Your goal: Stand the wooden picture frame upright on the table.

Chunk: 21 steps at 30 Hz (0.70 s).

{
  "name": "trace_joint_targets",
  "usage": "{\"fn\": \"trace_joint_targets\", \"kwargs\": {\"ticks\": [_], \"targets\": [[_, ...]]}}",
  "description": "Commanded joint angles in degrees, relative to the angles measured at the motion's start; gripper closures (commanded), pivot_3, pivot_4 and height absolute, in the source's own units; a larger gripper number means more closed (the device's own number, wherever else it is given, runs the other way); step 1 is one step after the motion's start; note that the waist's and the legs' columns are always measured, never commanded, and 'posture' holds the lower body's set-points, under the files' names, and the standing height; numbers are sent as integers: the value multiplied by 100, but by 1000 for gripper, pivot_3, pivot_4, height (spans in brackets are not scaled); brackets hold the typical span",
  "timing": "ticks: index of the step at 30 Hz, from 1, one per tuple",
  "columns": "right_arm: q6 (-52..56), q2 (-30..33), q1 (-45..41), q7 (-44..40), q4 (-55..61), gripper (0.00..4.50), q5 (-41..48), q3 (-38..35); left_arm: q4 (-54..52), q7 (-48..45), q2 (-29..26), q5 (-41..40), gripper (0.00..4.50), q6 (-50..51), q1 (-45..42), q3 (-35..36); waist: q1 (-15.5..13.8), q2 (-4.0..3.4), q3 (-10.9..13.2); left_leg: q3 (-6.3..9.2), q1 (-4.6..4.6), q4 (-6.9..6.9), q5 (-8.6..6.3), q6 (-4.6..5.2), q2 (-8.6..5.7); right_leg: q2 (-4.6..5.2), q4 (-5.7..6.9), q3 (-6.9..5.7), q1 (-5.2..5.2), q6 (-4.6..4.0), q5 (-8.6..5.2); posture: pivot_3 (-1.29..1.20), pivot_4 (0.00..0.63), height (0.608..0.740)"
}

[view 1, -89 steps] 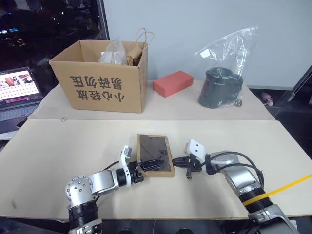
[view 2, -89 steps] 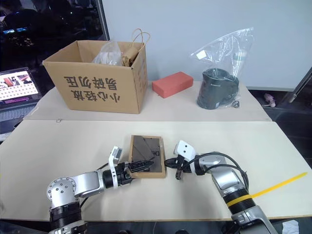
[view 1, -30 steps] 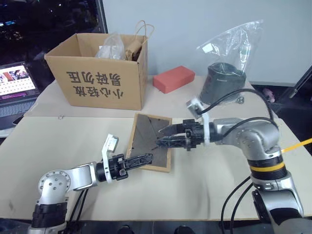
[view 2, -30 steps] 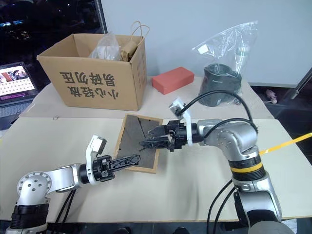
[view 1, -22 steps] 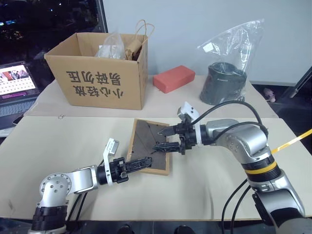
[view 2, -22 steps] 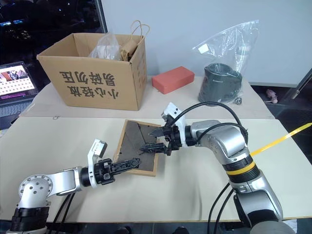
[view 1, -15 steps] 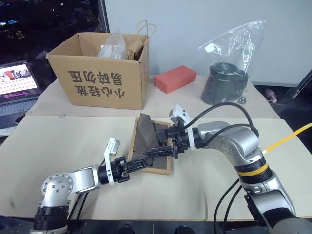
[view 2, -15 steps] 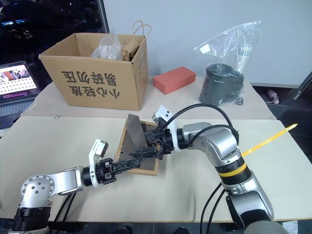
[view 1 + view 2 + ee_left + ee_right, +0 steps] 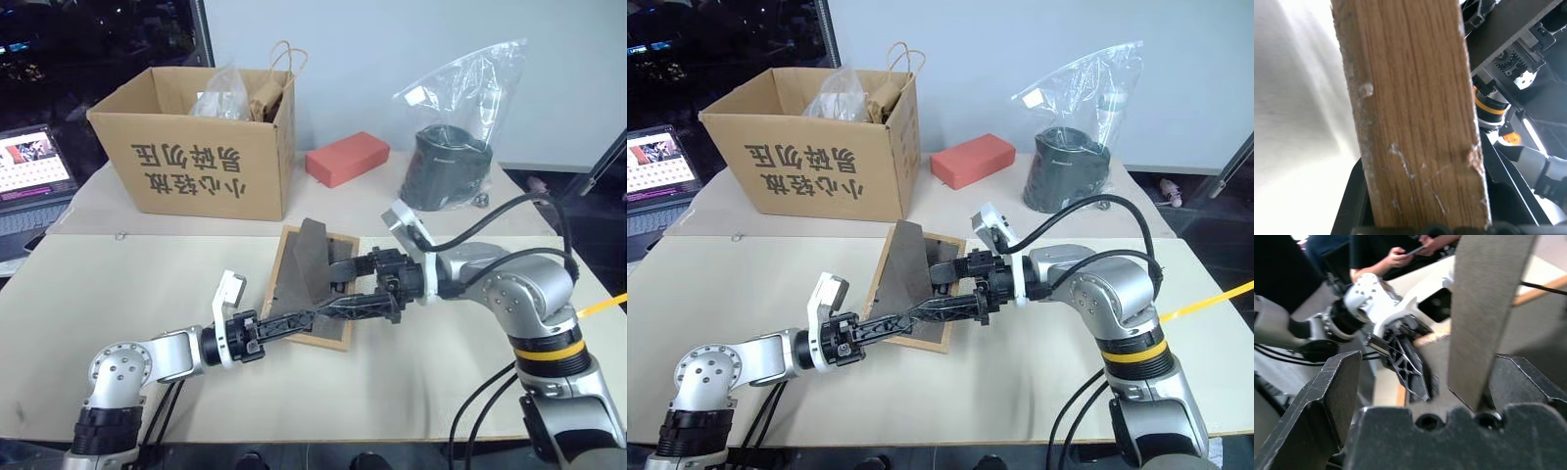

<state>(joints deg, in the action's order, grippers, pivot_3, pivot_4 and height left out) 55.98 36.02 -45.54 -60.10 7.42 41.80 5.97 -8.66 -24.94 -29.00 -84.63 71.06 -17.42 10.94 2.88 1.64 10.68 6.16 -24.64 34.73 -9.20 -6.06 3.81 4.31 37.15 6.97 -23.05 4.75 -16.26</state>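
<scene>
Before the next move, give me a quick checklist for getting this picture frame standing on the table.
1. Left pincer clamped on the wooden picture frame: ok.
2. Easel stand swung out from the back: ok.
3. Right pincer open, with the stand between its fingers: ok.
4. Frame upright: not ok, it is tilted.
5. Stand's foot resting on the table: not ok, it is in the air.
6. Bare table between the frame and the cardboard box: ok.
</scene>
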Motion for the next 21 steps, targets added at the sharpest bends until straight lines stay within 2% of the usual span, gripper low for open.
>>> {"fn": "trace_joint_targets", "kwargs": {"ticks": [1,6,8,13,18,21], "targets": [[-244,229,-198,-225,-273,19,26,-423,-61,-100,-12,-60,3236,-151,-64,124,-23,0,0,0,-2,0,0,0,0,0,-1,0,-1,0,0,0,150,740],[-267,578,-158,-315,-595,19,-1,-762,-69,-85,1,-67,3236,-173,-49,133,-48,0,0,0,-6,-8,-1,2,0,2,-4,-2,-1,0,0,0,150,740],[-31,532,-118,-30,-630,19,8,-803,-84,-88,-4,-87,3236,-181,-35,135,-39,0,0,0,-6,-8,-1,2,0,2,-4,-3,-1,0,0,0,150,740],[814,10,-18,679,-549,19,402,-967,-104,-77,7,-120,3236,-191,-65,115,19,0,0,0,-2,-4,0,1,1,-1,4,-1,-2,-4,2,0,150,740],[1187,-647,-25,1495,-1245,19,260,-1125,-125,-92,5,-157,3236,-187,-95,112,1,0,0,0,-2,-2,1,0,1,0,4,-1,0,-4,3,0,150,740],[1447,-972,-209,1696,-1633,19,558,-1485,-154,-86,1,-191,3236,-179,-88,113,-28,0,0,0,-4,-3,0,0,0,0,3,-1,-1,-4,2,0,150,740]]}}
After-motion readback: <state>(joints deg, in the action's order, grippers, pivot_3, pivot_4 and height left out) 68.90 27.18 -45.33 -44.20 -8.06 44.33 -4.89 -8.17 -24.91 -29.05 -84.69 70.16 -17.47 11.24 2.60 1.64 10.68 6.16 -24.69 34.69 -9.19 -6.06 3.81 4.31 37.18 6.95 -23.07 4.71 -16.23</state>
